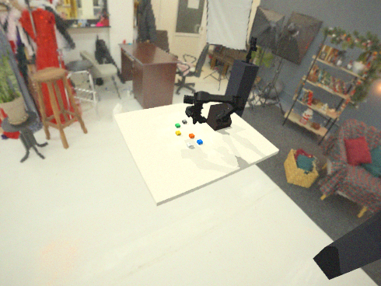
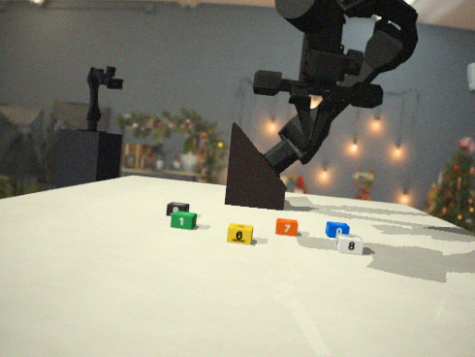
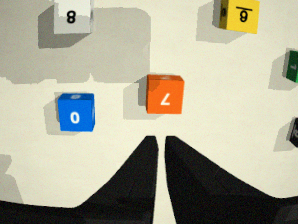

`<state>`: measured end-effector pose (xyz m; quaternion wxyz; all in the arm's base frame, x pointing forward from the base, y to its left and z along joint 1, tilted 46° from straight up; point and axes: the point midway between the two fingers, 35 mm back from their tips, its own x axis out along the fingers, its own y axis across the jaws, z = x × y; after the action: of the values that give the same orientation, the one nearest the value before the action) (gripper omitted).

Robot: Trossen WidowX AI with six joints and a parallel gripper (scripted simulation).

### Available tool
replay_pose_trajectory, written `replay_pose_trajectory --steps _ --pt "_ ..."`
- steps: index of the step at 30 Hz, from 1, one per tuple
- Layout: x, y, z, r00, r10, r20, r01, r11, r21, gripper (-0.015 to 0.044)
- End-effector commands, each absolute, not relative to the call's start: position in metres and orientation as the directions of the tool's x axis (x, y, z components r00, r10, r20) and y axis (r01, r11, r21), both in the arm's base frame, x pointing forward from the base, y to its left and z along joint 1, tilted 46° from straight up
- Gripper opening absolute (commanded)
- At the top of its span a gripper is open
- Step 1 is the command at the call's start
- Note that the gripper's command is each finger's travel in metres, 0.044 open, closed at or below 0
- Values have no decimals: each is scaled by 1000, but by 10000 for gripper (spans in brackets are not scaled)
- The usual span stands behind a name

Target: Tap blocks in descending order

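Your nearly closed gripper (image 1: 201, 121) (image 2: 310, 127) (image 3: 160, 144) hangs above the tabletop (image 1: 163, 175) (image 2: 194, 291) (image 3: 115, 160), touching no block. You have a bare lane between the orange block (image 1: 191, 136) (image 2: 287, 227) (image 3: 165, 95) and the blue block (image 1: 200, 142) (image 2: 337, 229) (image 3: 76, 113). The white block (image 1: 190, 145) (image 2: 349, 244) (image 3: 73, 16) stands near the blue one, crowding that side. You'd meet the green block (image 1: 177, 125) (image 2: 183, 220) (image 3: 293, 66) and black block (image 1: 184, 122) (image 2: 177, 209) (image 3: 294, 133) close together; the yellow block (image 1: 178, 133) (image 2: 240, 234) (image 3: 240, 16) has open tabletop around it.

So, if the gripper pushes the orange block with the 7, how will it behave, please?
The orange block would probably slide rather than roll, since its faces are flat and its edges straight. It sits low on a flat face, so a gentle push should hardly tip it. It looks stiff, and being so small beside the gripper, it is perhaps light.
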<state>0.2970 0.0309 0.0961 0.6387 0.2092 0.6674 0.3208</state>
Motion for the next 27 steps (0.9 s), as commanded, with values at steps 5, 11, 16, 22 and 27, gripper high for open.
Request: replay_pose_trajectory --steps 5,11,16,22,27 --pt "253 69 125 -117 703 -702 -113 693 712 20" --pt "253 77 117 -116 701 -704 -113 694 711 20" --pt "244 125 71 -115 705 -700 -114 691 714 20" --pt "243 127 70 -116 705 -699 -114 690 715 20" --pt "243 131 66 -116 705 -700 -114 690 715 20"
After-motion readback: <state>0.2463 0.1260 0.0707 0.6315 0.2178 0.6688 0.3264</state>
